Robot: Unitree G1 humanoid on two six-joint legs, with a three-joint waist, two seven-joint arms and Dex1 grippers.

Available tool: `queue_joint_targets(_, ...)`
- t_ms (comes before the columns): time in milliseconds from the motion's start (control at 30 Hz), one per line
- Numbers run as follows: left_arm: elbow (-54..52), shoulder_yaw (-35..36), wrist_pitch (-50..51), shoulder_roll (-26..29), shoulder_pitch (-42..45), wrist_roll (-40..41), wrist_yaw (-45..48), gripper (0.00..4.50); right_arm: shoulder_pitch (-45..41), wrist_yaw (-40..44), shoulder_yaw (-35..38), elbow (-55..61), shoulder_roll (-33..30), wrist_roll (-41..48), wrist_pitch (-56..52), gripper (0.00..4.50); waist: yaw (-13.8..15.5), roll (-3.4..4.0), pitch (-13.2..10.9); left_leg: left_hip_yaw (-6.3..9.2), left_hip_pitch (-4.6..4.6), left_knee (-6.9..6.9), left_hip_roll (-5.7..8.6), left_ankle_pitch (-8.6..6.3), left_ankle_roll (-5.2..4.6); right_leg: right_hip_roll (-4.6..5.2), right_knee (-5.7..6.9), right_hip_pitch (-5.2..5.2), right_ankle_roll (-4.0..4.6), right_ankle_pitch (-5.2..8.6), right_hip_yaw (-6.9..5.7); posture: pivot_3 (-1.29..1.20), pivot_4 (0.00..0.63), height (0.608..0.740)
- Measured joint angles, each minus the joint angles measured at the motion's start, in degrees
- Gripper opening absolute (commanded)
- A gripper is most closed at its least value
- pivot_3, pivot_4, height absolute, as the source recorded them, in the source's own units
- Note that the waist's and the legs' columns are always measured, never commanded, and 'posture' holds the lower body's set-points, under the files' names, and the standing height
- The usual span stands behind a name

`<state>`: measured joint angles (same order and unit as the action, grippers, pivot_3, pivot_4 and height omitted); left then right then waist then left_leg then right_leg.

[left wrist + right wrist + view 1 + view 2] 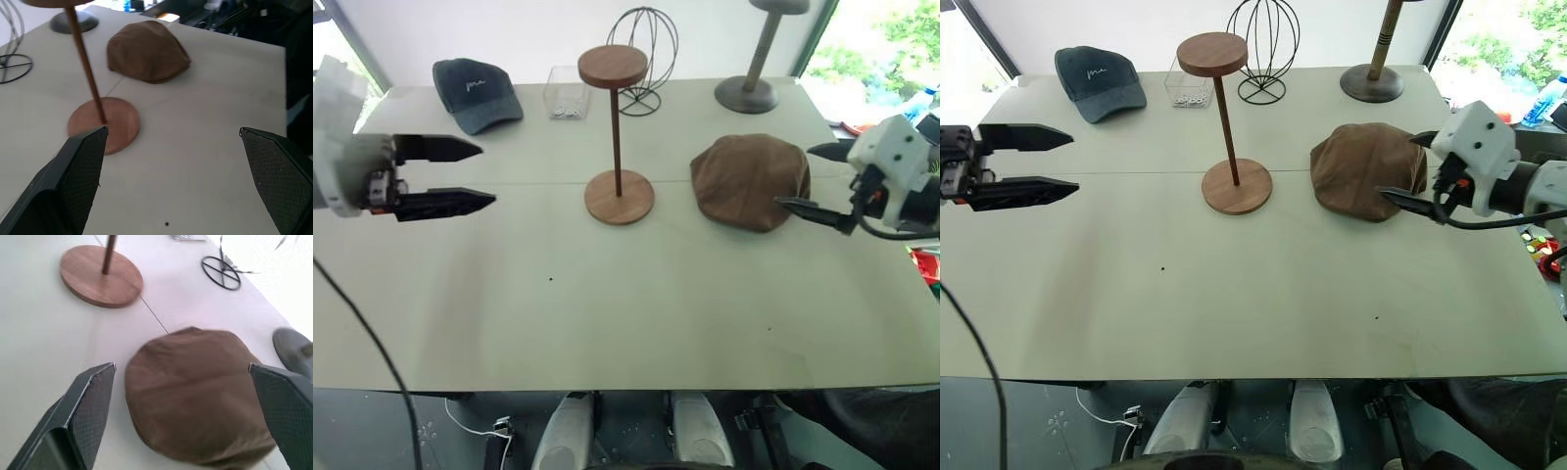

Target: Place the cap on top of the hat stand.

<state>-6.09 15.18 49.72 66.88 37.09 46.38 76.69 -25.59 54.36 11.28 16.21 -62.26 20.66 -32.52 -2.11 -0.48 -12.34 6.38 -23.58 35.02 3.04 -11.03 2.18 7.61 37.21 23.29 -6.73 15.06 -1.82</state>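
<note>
Clearly the soft brown suede-like flat cap lay right of centre, just beside the right gripper, whose fingers were spread, empty. The left gripper, equally spread, hung far left, the reddish-brown wooden hat stand between.

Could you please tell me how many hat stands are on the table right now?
3: the hat stand at centre, a wire globe stand behind it, and a grey thick-stemmed stand at the far right.

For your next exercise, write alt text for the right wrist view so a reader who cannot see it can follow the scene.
A soft brown cap lies flat on a pale table, framed between the two open black fingers of the right gripper. Beyond it stands the round wooden base of the hat stand.
</note>
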Motion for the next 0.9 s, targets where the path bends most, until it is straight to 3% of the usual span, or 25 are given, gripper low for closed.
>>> queue_joint_targets(200,-1.81,-10.58,0.51,-3.70,4.40,-0.14,4.34,4.50,-1.18,-7.02,-9.81,12.01,2.25,-4.35,-5.85,4.45,0.13,-0.03,0.00,0.00,-0.05,0.04,0.03,0.00,0.00,0.00,-0.02,0.01,0.03,-0.01,0.01,0.00,0.150,0.740)
queue_joint_targets(433,1.90,-16.79,0.43,-9.19,10.68,-2.38,6.01,4.50,4.64,-20.44,-26.36,12.64,8.56,-23.18,-4.62,4.45,1.01,-0.25,0.08,0.03,-0.40,0.13,0.08,0.01,-0.02,-0.02,0.00,0.30,0.08,-0.06,0.01,0.00,0.150,0.740)
queue_joint_targets(667,4.75,-18.69,0.44,-11.29,13.67,-4.63,7.16,4.50,4.91,-32.68,-33.04,-0.55,14.44,-41.11,0.68,4.45,0.99,-0.27,0.09,0.03,-0.42,0.23,0.10,0.02,-0.02,-0.04,0.00,0.26,0.01,-0.12,0.01,0.00,0.150,0.740)
queue_joint_targets(900,6.49,-18.66,0.43,-11.42,15.52,-5.89,7.24,4.50,-0.39,-39.08,-33.29,-15.70,19.49,-48.24,7.36,4.45,1.02,-0.38,0.16,0.08,-0.15,0.31,0.08,0.04,-0.01,-0.08,0.01,-0.01,0.05,-0.24,0.01,0.00,0.150,0.740)
